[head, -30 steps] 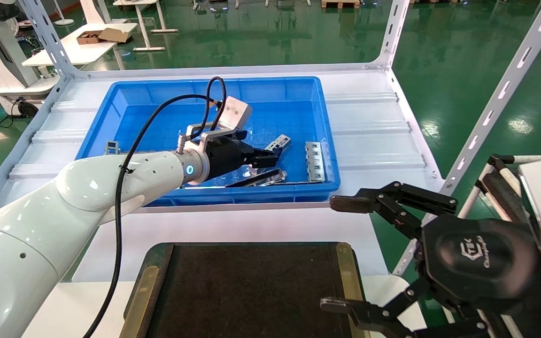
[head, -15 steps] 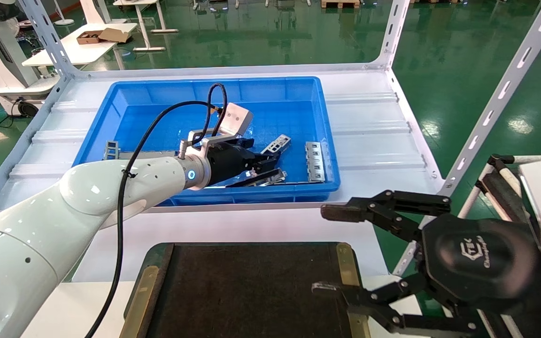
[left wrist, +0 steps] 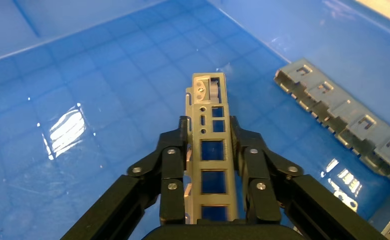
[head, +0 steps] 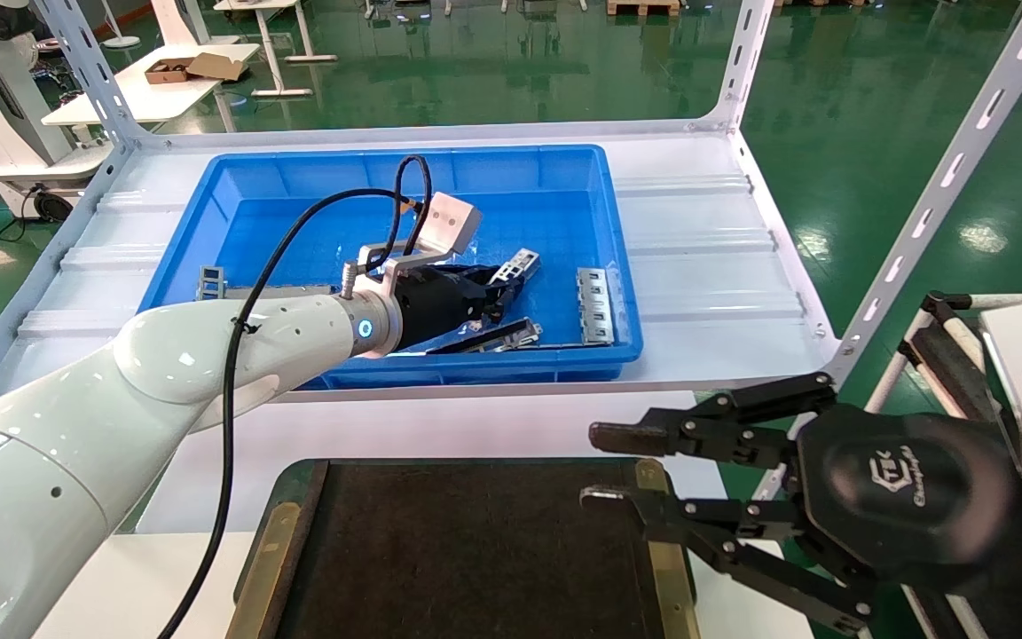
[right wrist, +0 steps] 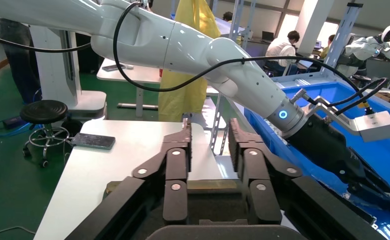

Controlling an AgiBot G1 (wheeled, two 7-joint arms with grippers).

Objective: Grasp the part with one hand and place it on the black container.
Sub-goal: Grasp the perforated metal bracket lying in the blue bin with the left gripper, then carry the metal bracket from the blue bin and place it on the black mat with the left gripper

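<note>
Left gripper (left wrist: 210,132) clamps part (left wrist: 211,145), lengthwise along fingers.

The only writing I could make out was a pale embossed logo on the round black housing of the right gripper (head: 604,466): a blocky emblem that looked like "CTEK", with a line of slanted script under it too small to read.
</note>
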